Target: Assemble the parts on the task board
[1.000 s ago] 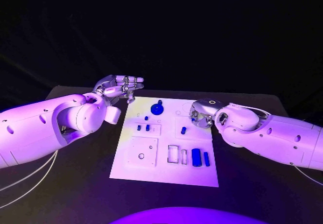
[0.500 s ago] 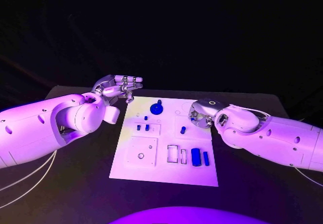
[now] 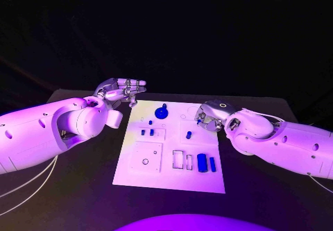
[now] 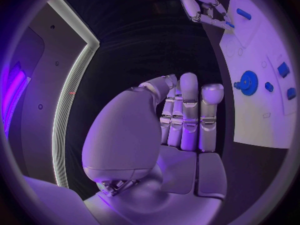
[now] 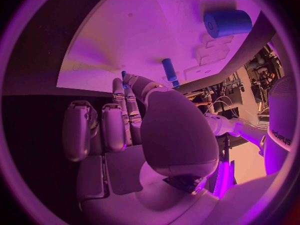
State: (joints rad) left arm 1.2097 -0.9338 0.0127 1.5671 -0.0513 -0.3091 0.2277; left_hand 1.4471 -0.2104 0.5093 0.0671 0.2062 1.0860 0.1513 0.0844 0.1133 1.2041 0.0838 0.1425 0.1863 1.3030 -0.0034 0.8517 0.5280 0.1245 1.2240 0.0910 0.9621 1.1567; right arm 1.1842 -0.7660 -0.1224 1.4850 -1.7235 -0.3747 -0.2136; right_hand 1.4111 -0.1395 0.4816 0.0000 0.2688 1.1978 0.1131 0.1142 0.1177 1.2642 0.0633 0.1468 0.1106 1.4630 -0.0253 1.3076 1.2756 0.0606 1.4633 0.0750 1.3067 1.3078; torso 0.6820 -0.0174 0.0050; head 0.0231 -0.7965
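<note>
right hand (image 3: 210, 117) over task board (image 3: 166, 180), perhaps pinching (small) part (image 5: 124, 75)

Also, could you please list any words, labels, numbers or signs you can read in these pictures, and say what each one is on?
"(unreadable)": a short line of dark lettering on the white casing at the rim of the right wrist view, too small and turned to read.
Task board: no readable text, only outlines and holes.
Blue parts: no markings visible.
</note>
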